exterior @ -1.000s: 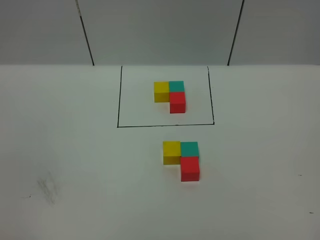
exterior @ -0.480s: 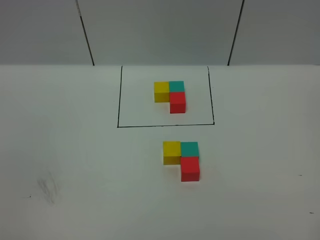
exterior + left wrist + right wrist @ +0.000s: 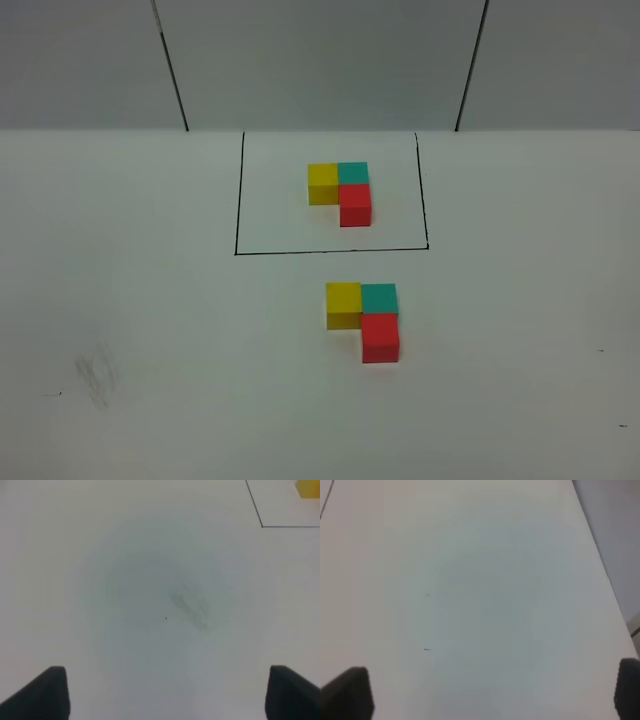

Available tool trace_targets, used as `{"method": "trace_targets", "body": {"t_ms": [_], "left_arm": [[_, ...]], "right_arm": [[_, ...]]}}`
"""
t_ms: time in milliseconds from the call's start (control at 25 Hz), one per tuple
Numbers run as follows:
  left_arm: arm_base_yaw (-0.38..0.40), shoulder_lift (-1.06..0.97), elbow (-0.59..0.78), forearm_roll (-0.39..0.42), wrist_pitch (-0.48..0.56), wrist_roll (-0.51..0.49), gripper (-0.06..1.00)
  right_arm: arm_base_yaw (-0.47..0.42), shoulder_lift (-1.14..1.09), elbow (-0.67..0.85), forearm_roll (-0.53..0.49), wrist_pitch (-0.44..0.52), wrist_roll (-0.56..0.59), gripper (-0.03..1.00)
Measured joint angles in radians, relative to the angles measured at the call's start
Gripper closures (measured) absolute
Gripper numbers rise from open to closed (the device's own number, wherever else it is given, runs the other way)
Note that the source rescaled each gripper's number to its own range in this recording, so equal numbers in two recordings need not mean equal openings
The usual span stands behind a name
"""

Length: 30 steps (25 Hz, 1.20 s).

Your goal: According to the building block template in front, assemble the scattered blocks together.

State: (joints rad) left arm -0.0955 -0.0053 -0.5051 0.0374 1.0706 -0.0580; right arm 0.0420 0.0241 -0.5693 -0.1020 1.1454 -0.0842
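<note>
We are seeing the three loose cubes, yellow, teal-green and red, sitting touching in an L on the white table, just in front of the black-outlined three-cube template. The left claw and the right claw are both hanging spread apart over bare table, gripping nothing.
</note>
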Motion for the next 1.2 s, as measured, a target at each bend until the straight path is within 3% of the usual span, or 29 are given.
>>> {"method": "trace_targets", "body": {"t_ms": [520,800,1000,1200], "left_arm": [[0.000,0.000,0.000,0.000,0.000,0.003,0.09],[0.000,0.000,0.000,0.000,0.000,0.003,0.09],[0.000,0.000,0.000,0.000,0.000,0.003,0.09],[0.000,0.000,0.000,0.000,0.000,0.003,0.09]], "right_arm": [[0.000,-0.012,0.035,0.054,0.001,-0.015,0.01],[0.000,-0.012,0.034,0.013,0.006,0.028,0.05],[0.000,-0.012,0.033,0.070,0.006,0.041,0.14],[0.000,-0.012,0.049,0.078,-0.046,0.084,0.31]]}}
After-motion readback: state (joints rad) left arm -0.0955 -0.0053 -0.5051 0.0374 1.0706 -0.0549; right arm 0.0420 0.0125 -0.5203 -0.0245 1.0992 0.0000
